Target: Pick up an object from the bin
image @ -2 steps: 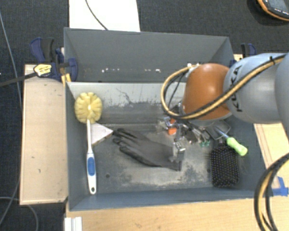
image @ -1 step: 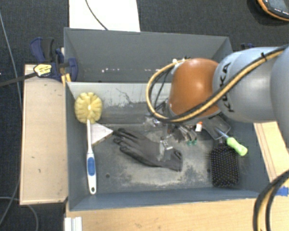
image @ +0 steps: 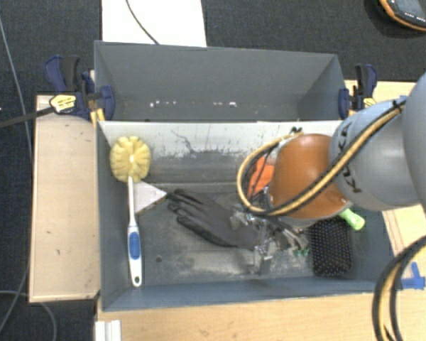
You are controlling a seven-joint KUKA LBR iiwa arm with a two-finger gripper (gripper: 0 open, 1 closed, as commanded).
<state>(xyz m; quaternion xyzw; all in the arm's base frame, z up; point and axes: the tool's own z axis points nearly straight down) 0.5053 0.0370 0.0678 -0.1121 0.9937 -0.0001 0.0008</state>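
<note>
My gripper [image: 263, 252] hangs low in the bin's front middle, under the arm's orange dome. It sits at the right end of a black glove [image: 201, 216] that lies flat on the bin floor, its fingers pointing left. Whether the gripper touches the glove's cuff is hidden by the gripper's own body. Just right of the gripper lies a black mesh object [image: 331, 248], with a small bright green piece [image: 353, 219] above it.
A dish brush with a yellow head [image: 130, 158] and a white and blue handle lies along the left wall. A white triangular scrap [image: 148, 195] rests beside it. An orange-red thing [image: 258, 179] shows behind the cables near the back wall.
</note>
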